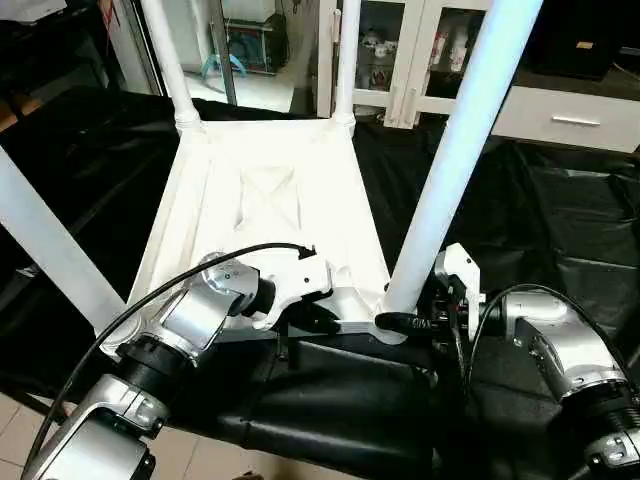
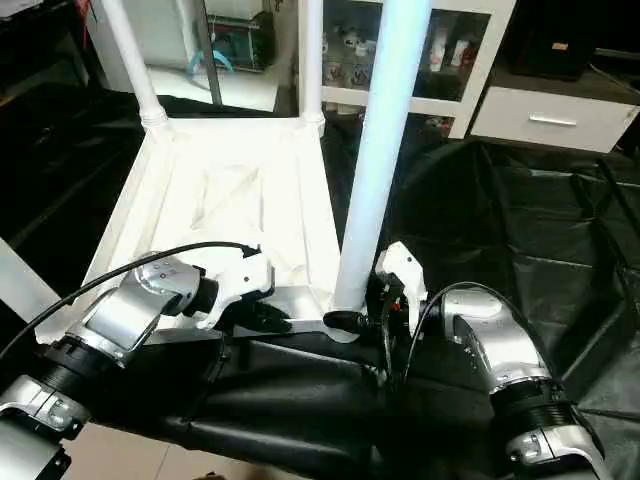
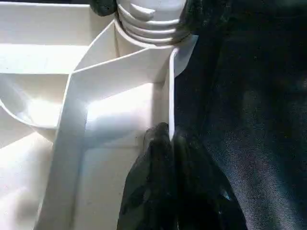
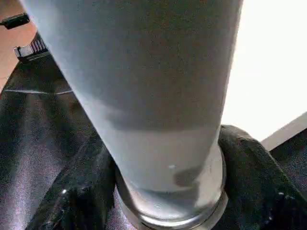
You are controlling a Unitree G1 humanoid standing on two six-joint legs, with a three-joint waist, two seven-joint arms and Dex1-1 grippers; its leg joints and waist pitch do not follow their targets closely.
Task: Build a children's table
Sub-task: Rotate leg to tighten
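R tool point(image 1: 400, 322) round leg point(image 1: 450, 170) base

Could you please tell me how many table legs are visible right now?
4. Two stand in the tabletop's far corners: far-left leg and far-right leg. The near-right leg rises beside the right hand. The near-left leg slants outward, its base hidden.

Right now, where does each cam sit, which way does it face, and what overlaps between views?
Left eye: on the head, facing forward and down at the upturned table top; both silver forearms in frame.
Right eye: same scene, slightly offset.
Left wrist: looks along the left gripper, pinching the top's edge wall.
Right wrist: looks along the right gripper, its fingers either side of the near right leg.
Shared: that leg's base appears in both wrist views.
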